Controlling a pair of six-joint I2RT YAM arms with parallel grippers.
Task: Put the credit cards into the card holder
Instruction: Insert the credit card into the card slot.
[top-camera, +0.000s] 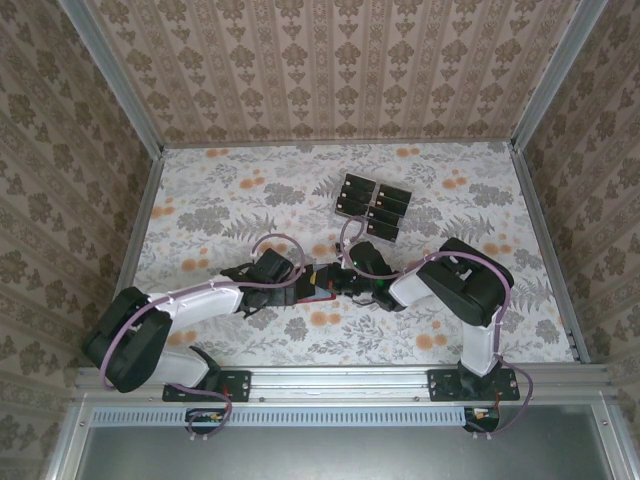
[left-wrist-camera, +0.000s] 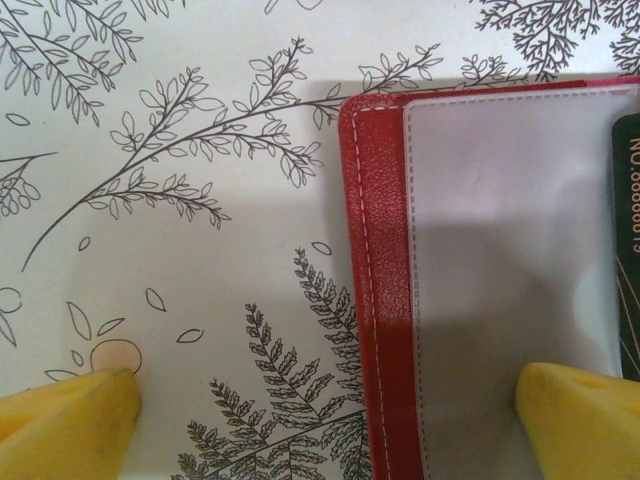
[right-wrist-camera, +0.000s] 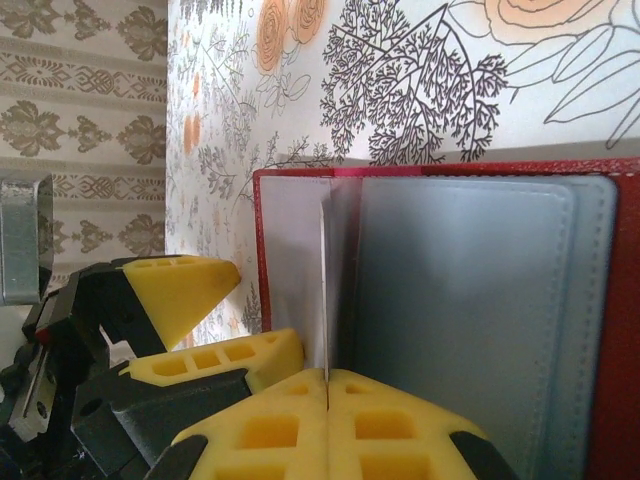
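The card holder (top-camera: 322, 288) lies open on the worktop (top-camera: 210, 205), grey inside up. It sits about midway between the side edges and somewhat closer to the near edge than the far one. The left gripper (left-wrist-camera: 320, 420) is spread wide and has hold of nothing. One fingertip (left-wrist-camera: 582, 420) hangs over the grey lining, and the other is over bare floral worktop just beside the holder's red border.

The right gripper (right-wrist-camera: 328, 400) meets it from the opposite side, its pads pressed together on a credit card (right-wrist-camera: 325, 290). The card is tilted toward flat over the holder's lining (edge-on in the right wrist view, a mere thin pale line). Whether its lower edge has entered a pocket I cannot tell.

The other credit cards (top-camera: 371, 208) lie clustered toward the far edge, well apart from both grippers.
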